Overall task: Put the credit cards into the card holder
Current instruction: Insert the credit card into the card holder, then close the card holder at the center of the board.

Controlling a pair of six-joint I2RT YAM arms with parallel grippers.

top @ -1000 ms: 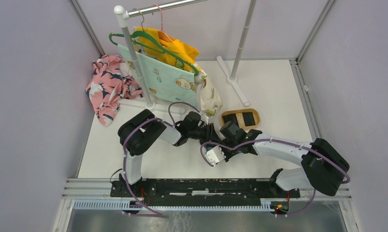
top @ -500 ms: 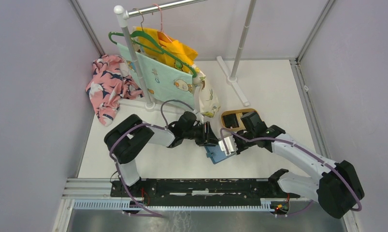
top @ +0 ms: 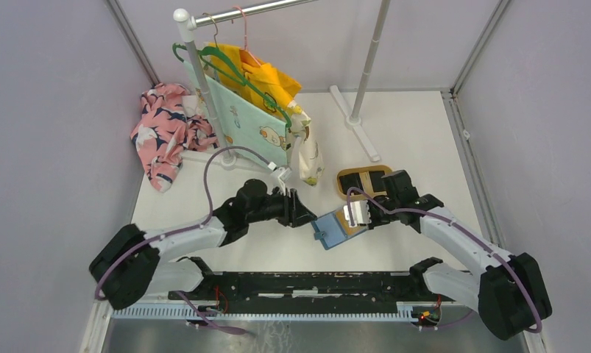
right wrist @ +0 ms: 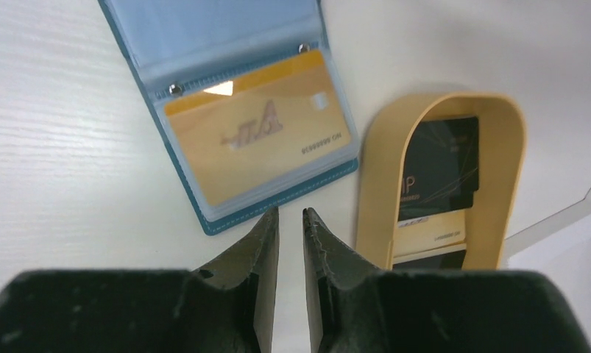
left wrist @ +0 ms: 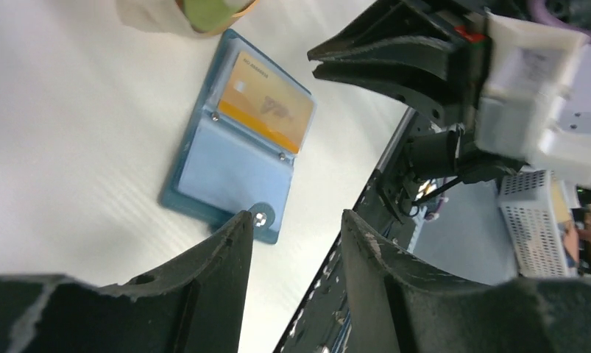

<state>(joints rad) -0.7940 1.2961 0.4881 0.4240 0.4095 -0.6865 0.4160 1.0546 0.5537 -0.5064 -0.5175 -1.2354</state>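
- The left hand [left wrist: 294, 216] is held low over the tabletop [top: 425, 132]; its fingers are set moderately wide apart; nothing is gripped between them.
- The card holder [left wrist: 237, 151] is laid open and flat on the tabletop just ahead of the left hand's fingertips, in the space between the two hands; the snap stud at its edge is seen close by one left fingertip.
- The right hand [right wrist: 291, 215] is held above the tabletop just short of the holder's nearest edge; its fingers are drawn to a narrow slit; nothing is seen in that slit.
- A gold card [right wrist: 255, 143] is tucked behind the clear sleeve of the holder's half nearer the right hand; a plain pale-blue sleeve is shown on the half nearer the left hand.
- A tan tray [right wrist: 373, 198] is set just ahead of the right hand, beside the holder; whether the two touch cannot be told.
- The dark credit cards [right wrist: 439, 165] are laid inside the tray, one partly over another; their number cannot be told.
- A clothes rack [top: 204, 88] hung with garments is stood well beyond the left hand; a floral cloth [top: 163, 132] is heaped on the tabletop past it.
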